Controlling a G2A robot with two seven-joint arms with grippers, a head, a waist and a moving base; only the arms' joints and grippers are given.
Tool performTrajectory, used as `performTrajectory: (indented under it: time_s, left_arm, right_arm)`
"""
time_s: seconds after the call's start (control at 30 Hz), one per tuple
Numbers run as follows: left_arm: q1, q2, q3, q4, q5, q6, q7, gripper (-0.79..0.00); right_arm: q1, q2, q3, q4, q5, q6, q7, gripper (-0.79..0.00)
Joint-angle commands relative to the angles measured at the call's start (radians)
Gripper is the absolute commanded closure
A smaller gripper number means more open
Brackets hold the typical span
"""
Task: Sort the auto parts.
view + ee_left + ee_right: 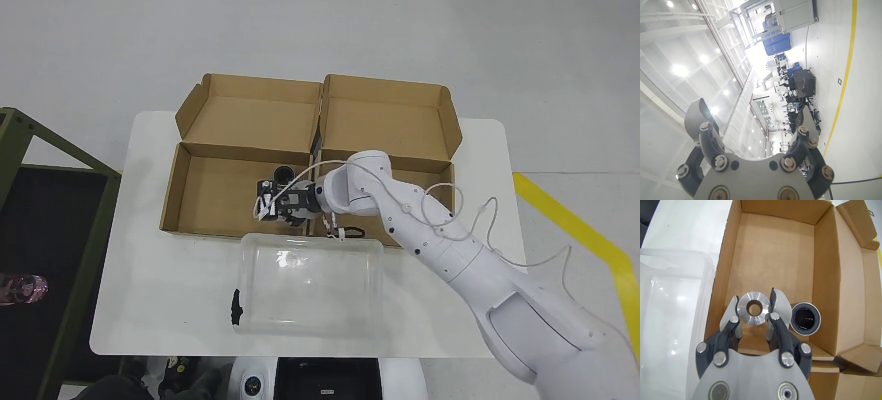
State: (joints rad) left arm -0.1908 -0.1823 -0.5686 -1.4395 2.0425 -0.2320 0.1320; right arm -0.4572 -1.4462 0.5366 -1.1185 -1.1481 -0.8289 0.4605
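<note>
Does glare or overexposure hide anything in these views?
Left wrist view: ceiling lights flare white behind the left gripper. Right wrist view: highlights on the clear bin and the steel ring, both readable. Top view: even light, one faint glint on the bin.

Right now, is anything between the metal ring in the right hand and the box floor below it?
Nothing visible. The right hand grips the metal ring over the bare floor of the cardboard box. The black-lined cylinder lies beside one finger, by the box wall, not underneath.
</note>
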Motion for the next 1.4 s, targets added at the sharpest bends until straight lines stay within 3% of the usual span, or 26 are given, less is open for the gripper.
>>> performTrajectory:
  time_s: [0.0, 0.3, 1.0, 1.37]
  left_arm:
    - [0.0, 0.0, 0.0, 0.0, 0.0, 0.0, 0.0, -0.785]
    - [0.0, 0.0, 0.0, 0.0, 0.0, 0.0, 0.0, -0.785]
    - [0.0, 0.0, 0.0, 0.0, 0.0, 0.0, 0.0, -0.785]
    - [0.0, 0.0, 0.0, 0.0, 0.0, 0.0, 0.0, -0.785]
  right_arm:
    - [0.007, -0.008, -0.009, 0.018, -0.001, 0.002, 0.002, 0.0]
    - [0.034, -0.049, -0.049, 0.097, -0.015, 0.009, 0.006, -0.009]
    - [0.057, -0.107, -0.076, 0.215, -0.056, 0.007, -0.015, -0.336]
    - [0.059, -0.101, -0.031, 0.151, -0.064, -0.017, -0.053, -0.354]
